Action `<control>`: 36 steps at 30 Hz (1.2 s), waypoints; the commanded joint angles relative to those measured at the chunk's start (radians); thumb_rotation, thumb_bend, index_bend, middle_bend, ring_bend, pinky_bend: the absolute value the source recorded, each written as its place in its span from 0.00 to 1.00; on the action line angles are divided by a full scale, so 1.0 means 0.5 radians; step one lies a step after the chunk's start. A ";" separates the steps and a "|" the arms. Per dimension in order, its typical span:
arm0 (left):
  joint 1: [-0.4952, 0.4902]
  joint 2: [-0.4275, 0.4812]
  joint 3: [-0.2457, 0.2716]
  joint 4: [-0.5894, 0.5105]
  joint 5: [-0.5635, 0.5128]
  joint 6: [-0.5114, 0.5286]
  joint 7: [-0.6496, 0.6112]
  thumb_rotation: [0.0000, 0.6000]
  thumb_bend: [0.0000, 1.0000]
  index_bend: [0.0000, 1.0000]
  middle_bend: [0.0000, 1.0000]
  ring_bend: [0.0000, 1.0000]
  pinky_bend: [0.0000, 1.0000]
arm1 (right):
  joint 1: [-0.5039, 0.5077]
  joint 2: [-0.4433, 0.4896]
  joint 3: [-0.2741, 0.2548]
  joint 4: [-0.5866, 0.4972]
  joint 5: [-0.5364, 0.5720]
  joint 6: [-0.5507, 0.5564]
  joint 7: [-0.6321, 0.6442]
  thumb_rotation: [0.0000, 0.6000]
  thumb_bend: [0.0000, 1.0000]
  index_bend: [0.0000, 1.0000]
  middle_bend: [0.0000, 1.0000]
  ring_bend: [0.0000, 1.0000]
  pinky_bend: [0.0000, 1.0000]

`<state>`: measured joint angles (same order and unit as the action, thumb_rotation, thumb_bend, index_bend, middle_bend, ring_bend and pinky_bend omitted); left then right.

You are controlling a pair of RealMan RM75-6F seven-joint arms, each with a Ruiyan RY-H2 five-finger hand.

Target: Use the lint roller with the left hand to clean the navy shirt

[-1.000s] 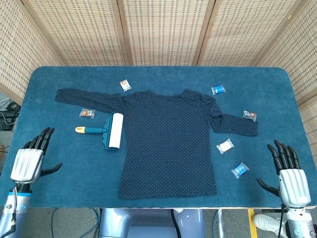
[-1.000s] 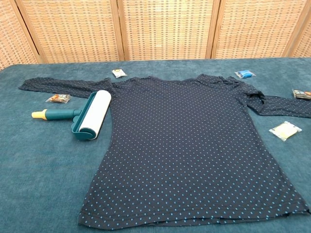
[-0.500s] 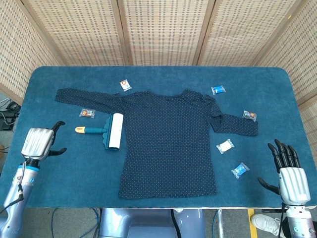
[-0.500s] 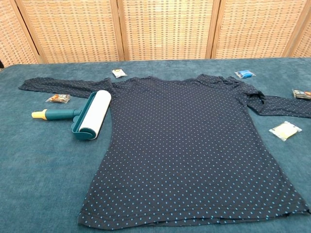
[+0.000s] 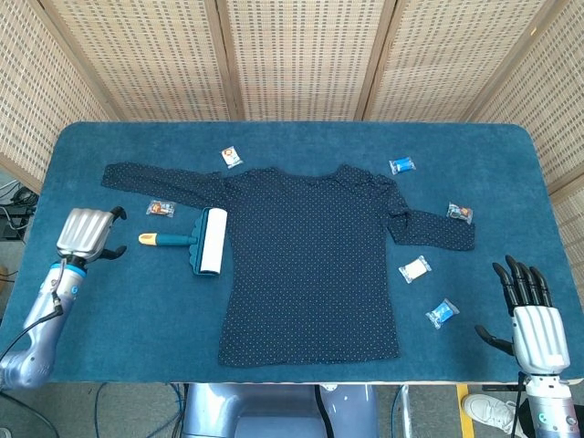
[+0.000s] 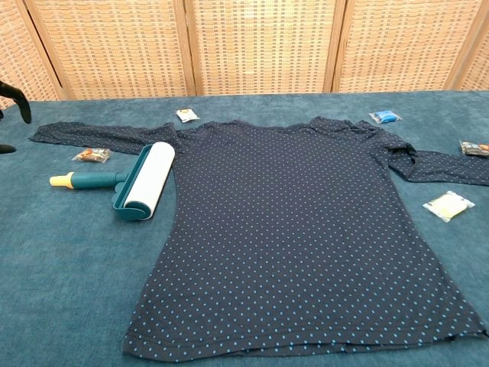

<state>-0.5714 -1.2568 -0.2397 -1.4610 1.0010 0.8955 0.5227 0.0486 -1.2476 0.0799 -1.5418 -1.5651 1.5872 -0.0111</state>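
Navy dotted shirt (image 5: 310, 265), teal-and-white lint roller (image 5: 203, 241)

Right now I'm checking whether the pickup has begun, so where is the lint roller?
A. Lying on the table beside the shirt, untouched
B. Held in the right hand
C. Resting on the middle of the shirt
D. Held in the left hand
A: the lint roller lies on the table along the shirt's edge, with the left hand apart from its handle and the right hand far off at the table's other end.
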 commanded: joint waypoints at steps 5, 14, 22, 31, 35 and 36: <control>-0.137 -0.173 0.054 0.237 -0.124 -0.129 0.039 1.00 0.28 0.33 0.80 0.71 0.68 | 0.010 -0.019 0.011 0.031 0.032 -0.026 -0.015 1.00 0.13 0.02 0.00 0.00 0.00; -0.272 -0.343 0.097 0.503 -0.243 -0.273 0.044 1.00 0.28 0.35 0.80 0.71 0.68 | 0.017 -0.039 0.021 0.066 0.058 -0.038 -0.028 1.00 0.13 0.02 0.00 0.00 0.00; -0.373 -0.462 0.119 0.641 -0.273 -0.336 0.056 1.00 0.28 0.37 0.80 0.71 0.68 | 0.021 -0.051 0.024 0.090 0.076 -0.052 -0.035 1.00 0.13 0.02 0.00 0.00 0.00; -0.436 -0.549 0.168 0.727 -0.302 -0.360 0.079 1.00 0.28 0.38 0.80 0.71 0.68 | 0.022 -0.053 0.030 0.105 0.086 -0.051 -0.018 1.00 0.13 0.02 0.00 0.00 0.00; -0.451 -0.576 0.181 0.752 -0.313 -0.363 0.084 1.00 0.28 0.38 0.80 0.71 0.68 | 0.022 -0.054 0.031 0.111 0.092 -0.054 -0.012 1.00 0.13 0.02 0.00 0.00 0.00; -0.455 -0.584 0.186 0.760 -0.315 -0.367 0.088 1.00 0.28 0.38 0.80 0.71 0.68 | 0.022 -0.054 0.031 0.112 0.094 -0.056 -0.010 1.00 0.13 0.02 0.00 0.00 0.00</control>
<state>-0.7974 -1.5462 -0.1485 -1.0836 0.8444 0.7135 0.5652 0.0596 -1.2744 0.0954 -1.4860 -1.5184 1.5594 -0.0165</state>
